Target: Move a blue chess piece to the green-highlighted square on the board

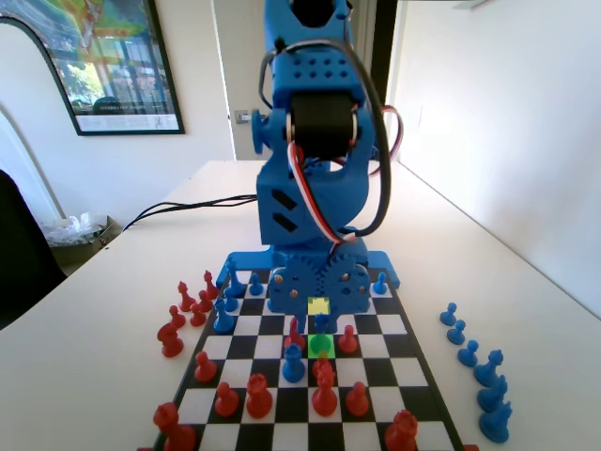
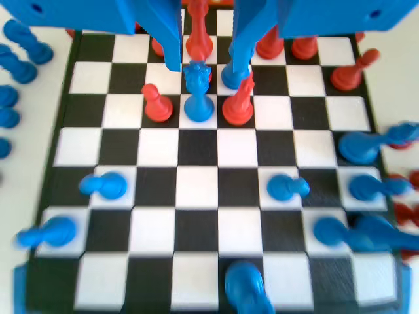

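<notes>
Pincer: blue two-jaw pincer (image 2: 206, 62) hung from the 12 o'clock edge of the wrist view, jaws slightly apart, nothing pinched; left jaw tip just at 10 o'clock of a crowned blue piece, right jaw tip close against a small blue piece.
Small blue piece: slim blue plastic chess piece with a knobbed top (image 2: 230, 77), upright on the board, touching or nearly touching the right jaw; could not tell which.
Crowned blue piece: taller blue plastic piece with a crowned top (image 2: 198, 98), upright between the two jaws, below their tips in the wrist view.
Red neighbours: red plastic pawn (image 2: 157, 104) at 9 o'clock of the crowned piece, pointed red piece (image 2: 239, 103) at 3 o'clock of it, tall red piece (image 2: 198, 36) at 12 o'clock.
Green square: bright green-lit board square (image 1: 321, 344) near the middle of the board in the fixed view, directly at 6 o'clock of a yellow-lit square (image 1: 319, 306).
Board: flat black-and-white checkered chessboard with a blue plastic edge (image 2: 196, 196), lying on the white bench (image 1: 113, 376).
Off-board pieces: row of blue plastic pieces (image 1: 479, 371) on the bench at 3 o'clock of the board in the fixed view.
</notes>
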